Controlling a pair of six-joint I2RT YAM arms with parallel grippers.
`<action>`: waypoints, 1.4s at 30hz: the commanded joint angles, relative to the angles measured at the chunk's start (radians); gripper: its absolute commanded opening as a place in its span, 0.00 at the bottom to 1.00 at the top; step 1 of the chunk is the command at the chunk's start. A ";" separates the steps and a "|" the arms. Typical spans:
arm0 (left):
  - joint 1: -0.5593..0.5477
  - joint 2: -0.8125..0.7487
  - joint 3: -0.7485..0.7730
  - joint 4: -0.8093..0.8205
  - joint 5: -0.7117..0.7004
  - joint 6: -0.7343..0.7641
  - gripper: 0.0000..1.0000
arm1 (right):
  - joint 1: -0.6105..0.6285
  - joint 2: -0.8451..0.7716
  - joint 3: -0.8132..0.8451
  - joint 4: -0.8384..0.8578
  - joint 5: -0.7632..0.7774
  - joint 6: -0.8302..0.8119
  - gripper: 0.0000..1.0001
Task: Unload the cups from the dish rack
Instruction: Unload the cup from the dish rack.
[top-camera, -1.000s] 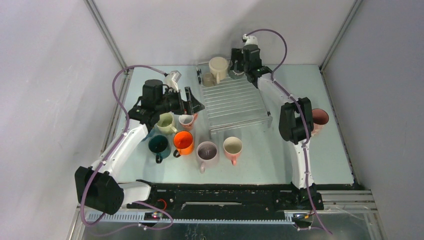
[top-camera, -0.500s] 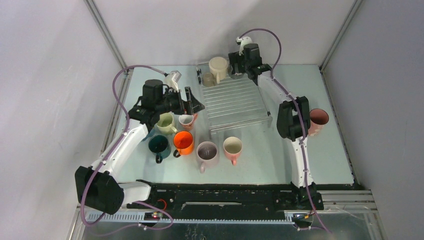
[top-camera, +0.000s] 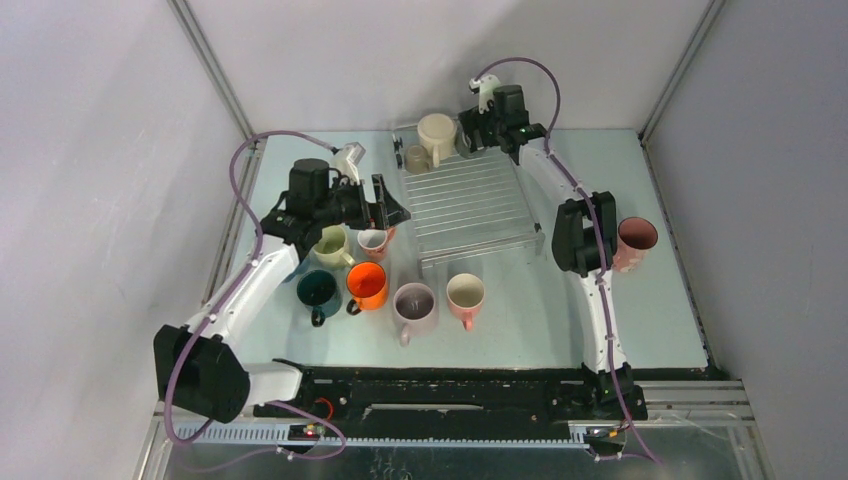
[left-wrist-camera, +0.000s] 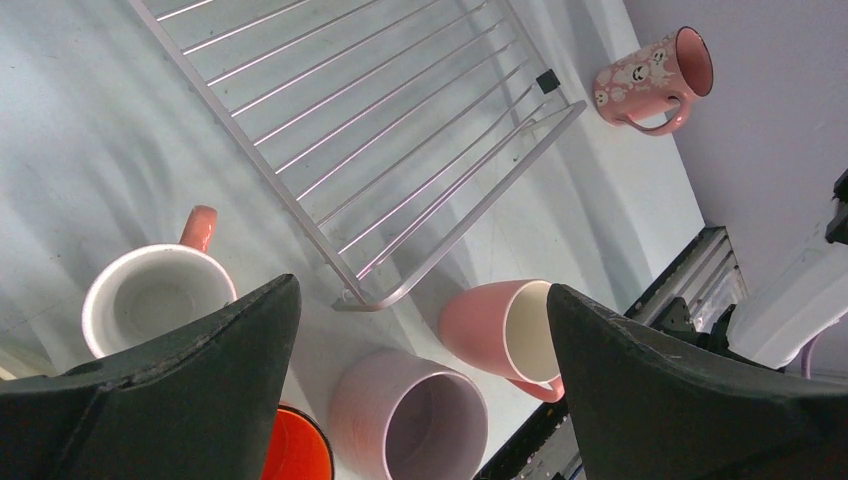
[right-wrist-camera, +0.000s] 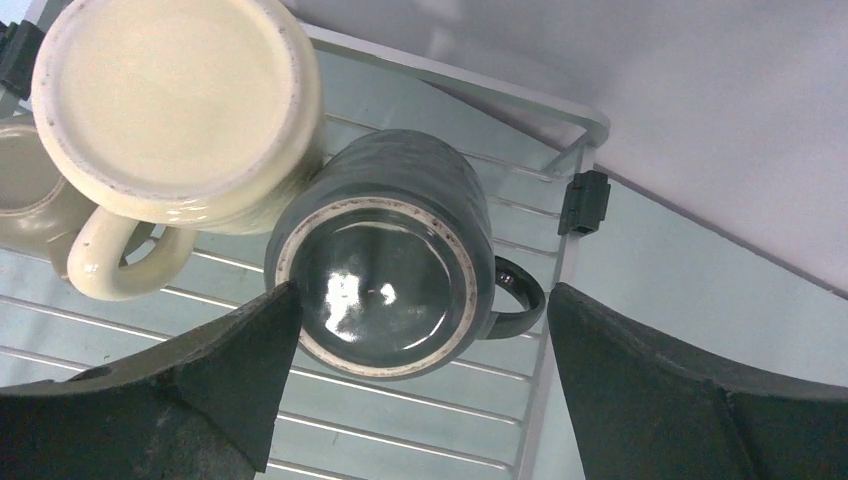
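The dish rack (top-camera: 470, 205) lies mid-table with its ribs mostly bare. At its far end stand an upturned cream cup (top-camera: 436, 133) and a small beige cup (top-camera: 416, 158). My right gripper (top-camera: 478, 128) hovers open there. In the right wrist view its jaws (right-wrist-camera: 422, 298) straddle an upturned dark cup (right-wrist-camera: 385, 270) beside the cream cup (right-wrist-camera: 175, 110), not touching it. My left gripper (top-camera: 386, 206) hangs open and empty left of the rack, above a small pink-handled cup (left-wrist-camera: 150, 295), a mauve cup (left-wrist-camera: 410, 420) and a pink cup (left-wrist-camera: 505, 330).
On the table in front of the rack stand pale green (top-camera: 330, 243), dark teal (top-camera: 319, 290), orange (top-camera: 367, 284), mauve (top-camera: 414, 302) and pink (top-camera: 465, 293) cups. A pink patterned cup (top-camera: 637, 240) sits at the right, behind my right arm's elbow. Grey walls close in the sides.
My right gripper has lowered and tilted over the rack's far end and its jaws have spread wider. The left arm has barely moved.
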 joint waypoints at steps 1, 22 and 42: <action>0.006 0.005 -0.020 0.026 0.019 -0.005 1.00 | 0.030 0.021 0.034 -0.008 -0.032 -0.041 1.00; 0.007 0.027 -0.017 0.026 0.024 -0.006 1.00 | 0.013 0.100 0.138 -0.022 0.031 0.056 0.99; 0.006 0.033 -0.016 0.026 0.029 -0.004 1.00 | -0.038 0.057 0.137 0.063 -0.198 0.186 1.00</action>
